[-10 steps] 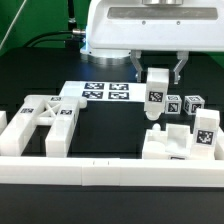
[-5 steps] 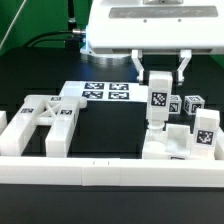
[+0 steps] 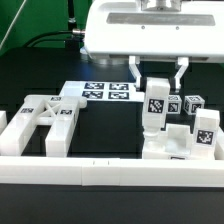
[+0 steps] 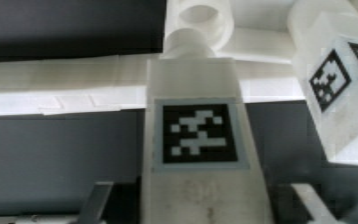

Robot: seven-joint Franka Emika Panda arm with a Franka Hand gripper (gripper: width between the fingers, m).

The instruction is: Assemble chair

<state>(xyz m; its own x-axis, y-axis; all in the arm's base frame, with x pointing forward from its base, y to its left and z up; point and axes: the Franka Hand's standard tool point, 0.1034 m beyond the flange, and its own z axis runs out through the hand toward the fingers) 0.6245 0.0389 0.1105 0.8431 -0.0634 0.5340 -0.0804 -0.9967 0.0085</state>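
A black table (image 3: pixel 110 128) under even light, green backdrop (image 3: pixel 22 22) behind.

Fingers (image 4: pixel 101 195) mostly off-frame, wrist cam.

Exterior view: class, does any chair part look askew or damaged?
Nothing stands out. The post in the pincer is upright over the seat slab; the cross-braced frame lies intact at the exterior view's left.

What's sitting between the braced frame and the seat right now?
Nothing: in the exterior view, only bare black table separates the frame from the seat.
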